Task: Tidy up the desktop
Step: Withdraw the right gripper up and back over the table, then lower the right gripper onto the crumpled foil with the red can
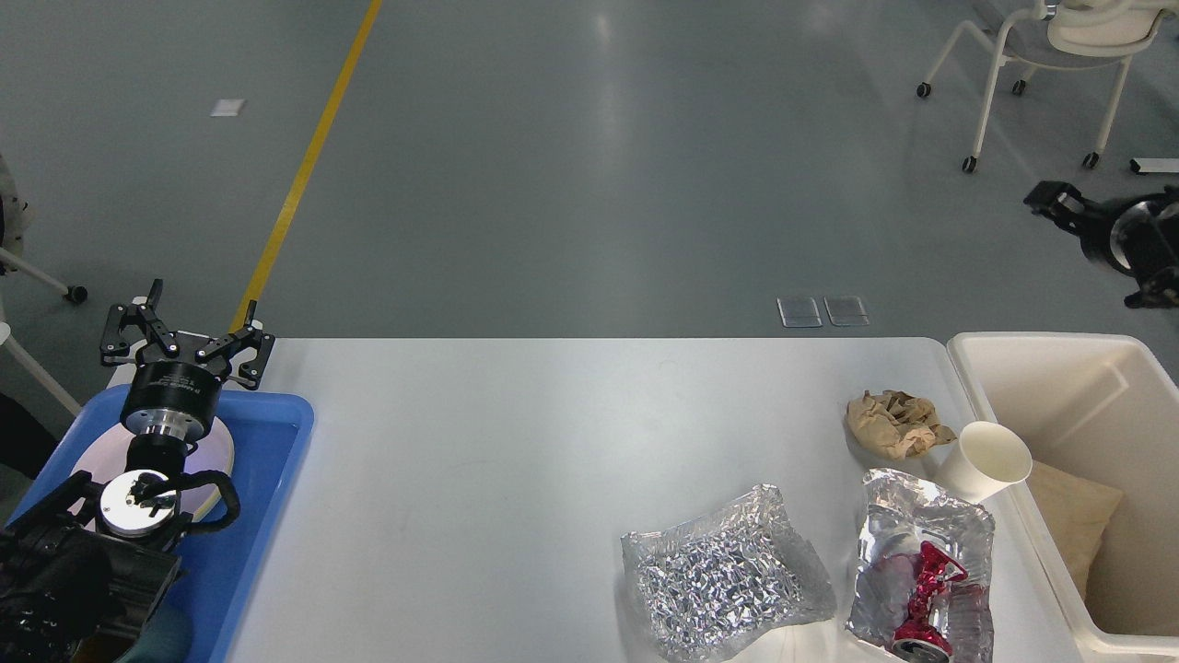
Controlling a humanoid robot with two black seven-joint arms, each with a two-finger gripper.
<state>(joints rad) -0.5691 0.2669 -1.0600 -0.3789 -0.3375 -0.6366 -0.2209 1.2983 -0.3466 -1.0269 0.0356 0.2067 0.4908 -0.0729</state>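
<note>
The white desktop (516, 442) carries litter on its right side: a crumpled brown paper ball (895, 422), a white paper cup (987, 459) tipped on its side, a crinkled foil sheet (726, 575), and a second foil piece (958, 539) with a crushed red can (926, 594) on it. My left gripper (184, 333) stands open and empty over the blue tray (272, 460) at the far left. My right gripper (1050, 196) hangs high at the right edge, above and behind the bin. It is dark and blurred, so its fingers cannot be told apart.
A cream-white bin (1041, 364) stands off the table's right end with flat brown paper (1068, 511) lying inside. A white plate (219, 453) rests in the blue tray. A wheeled chair (1041, 55) is on the floor at the far right.
</note>
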